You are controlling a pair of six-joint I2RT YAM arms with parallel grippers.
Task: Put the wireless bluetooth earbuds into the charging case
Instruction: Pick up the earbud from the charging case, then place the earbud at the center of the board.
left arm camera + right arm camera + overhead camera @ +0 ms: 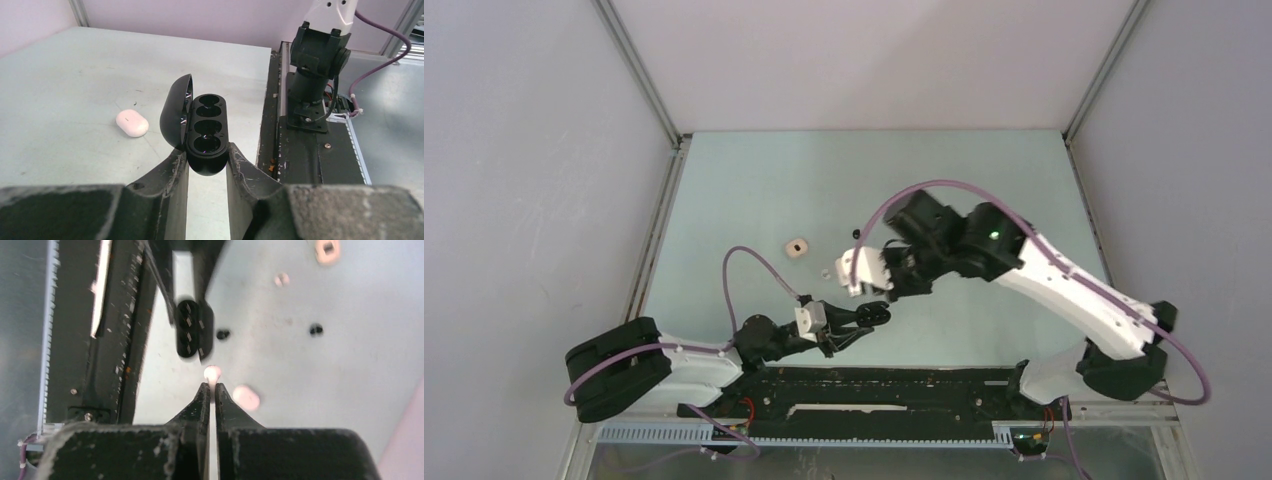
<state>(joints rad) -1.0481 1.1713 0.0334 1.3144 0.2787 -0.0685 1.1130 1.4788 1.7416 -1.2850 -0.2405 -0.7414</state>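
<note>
My left gripper (207, 156) is shut on the near end of a black charging case (205, 125). The case's lid stands open and its wells are empty. From above, the case (874, 313) hangs well above the table by the rail. My right gripper (210, 387) is shut on a pale earbud (212, 373), which pokes out past its tips. It hovers just short of the black case (189, 330). Two black earbuds (223, 333) (315, 330) and another pale earbud (282, 279) lie loose on the table.
A closed white case (132, 122) lies on the table right of the held case and shows beside my right fingers (246, 397). An open cream case (797, 246) sits farther back. The black base rail (874, 385) runs along the near edge.
</note>
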